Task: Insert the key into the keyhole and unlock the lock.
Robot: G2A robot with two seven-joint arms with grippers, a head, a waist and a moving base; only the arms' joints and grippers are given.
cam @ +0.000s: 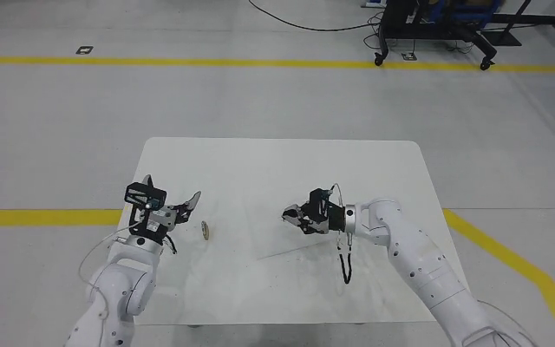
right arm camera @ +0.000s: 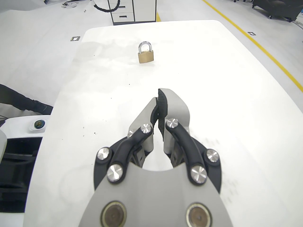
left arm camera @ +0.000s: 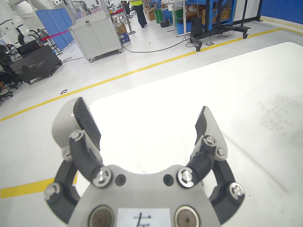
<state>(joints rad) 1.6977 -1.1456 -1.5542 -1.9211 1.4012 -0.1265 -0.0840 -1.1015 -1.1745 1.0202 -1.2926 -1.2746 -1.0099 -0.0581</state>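
Note:
A brass padlock [right arm camera: 146,56] with a silver shackle stands upright on the white table [cam: 277,165]; from above the padlock [cam: 205,229] is near the table's left side. My left gripper [cam: 173,198] hovers open just left of it, pointing across the table, and nothing lies between its ribbed pads [left arm camera: 86,121]. My right gripper [cam: 290,214] is at the table's middle, facing the padlock from some distance. Its fingers [right arm camera: 163,102] are shut together; I cannot tell whether anything thin is pinched between them.
A black cable [cam: 345,260] hangs from the right arm over the table's front right. Yellow floor lines run beyond the far table edge and past both sides. A wheeled black stand [cam: 434,35] is far behind the table.

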